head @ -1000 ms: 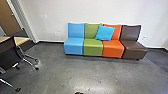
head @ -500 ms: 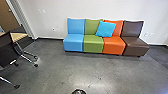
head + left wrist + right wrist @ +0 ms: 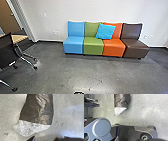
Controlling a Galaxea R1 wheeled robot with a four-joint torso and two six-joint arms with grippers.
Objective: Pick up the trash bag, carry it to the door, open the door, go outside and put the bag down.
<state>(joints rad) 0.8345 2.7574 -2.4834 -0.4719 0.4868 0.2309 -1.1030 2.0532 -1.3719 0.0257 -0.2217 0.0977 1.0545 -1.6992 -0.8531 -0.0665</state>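
A dark, shiny trash bag [image 3: 36, 109] with a pale, crumpled see-through end shows against the grey floor in the left wrist view. In the right wrist view the bag [image 3: 122, 100] appears beyond the robot's base, its pale end pointing toward the base. It rests on the floor. Dark parts of my left gripper [image 3: 49, 139] reach into the left wrist view, apart from the bag's visible end. Dark parts at the edge of the right wrist view do not reveal the right gripper's state.
Joined blue, green, orange and brown seats [image 3: 93, 47] stand along the wall, with a blue cushion [image 3: 105, 31] on them. A wheeled black chair [image 3: 8, 51] is at left, near a brown door [image 3: 8, 18]. A small dark round object [image 3: 79, 92] shows at the head view's lower edge.
The head camera's view has tilted slightly and come partly back. Seats, cushion and chair show no movement of their own.
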